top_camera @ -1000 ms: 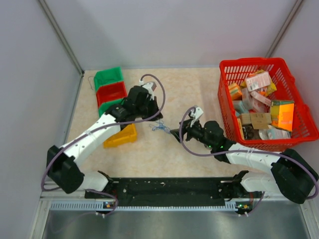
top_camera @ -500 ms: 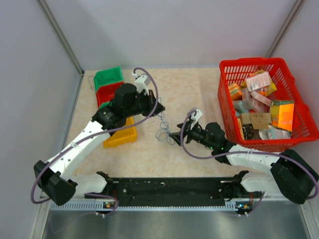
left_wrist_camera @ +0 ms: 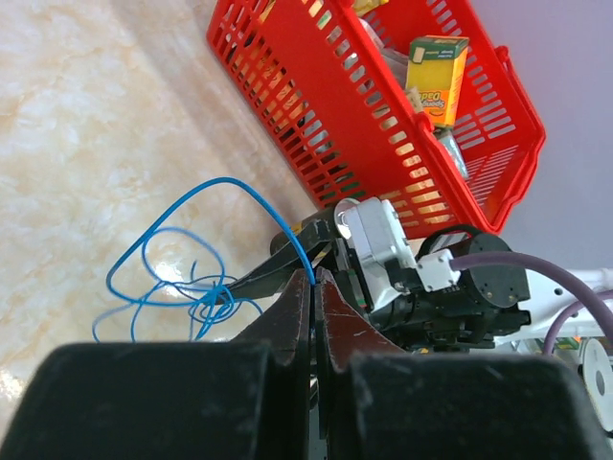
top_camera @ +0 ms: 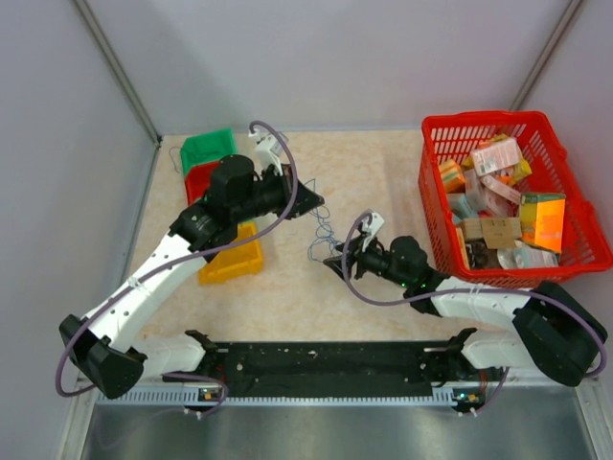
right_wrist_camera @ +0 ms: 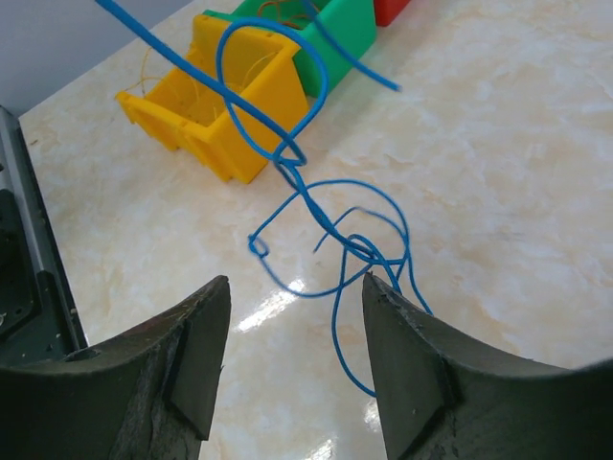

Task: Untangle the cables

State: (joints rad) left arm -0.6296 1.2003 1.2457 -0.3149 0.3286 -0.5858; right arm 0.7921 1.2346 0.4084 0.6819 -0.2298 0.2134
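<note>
Over the table (top_camera: 383, 172), left gripper (left_wrist_camera: 314, 280) pinches one cable (left_wrist_camera: 226, 179) to pull it out; right gripper (right_wrist_camera: 292, 283), spread, should probably clamp the knot (left_wrist_camera: 213, 305) next.

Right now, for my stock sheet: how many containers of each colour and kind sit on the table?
Green bins: 2
Red bin: 1
Yellow bin: 1
Red basket: 1
Total: 5

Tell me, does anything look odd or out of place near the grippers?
Only the thin blue wire: pinched in the shut left gripper, it trails into a knotted clump of loops in front of the open right gripper. Nothing looks spilled.
</note>
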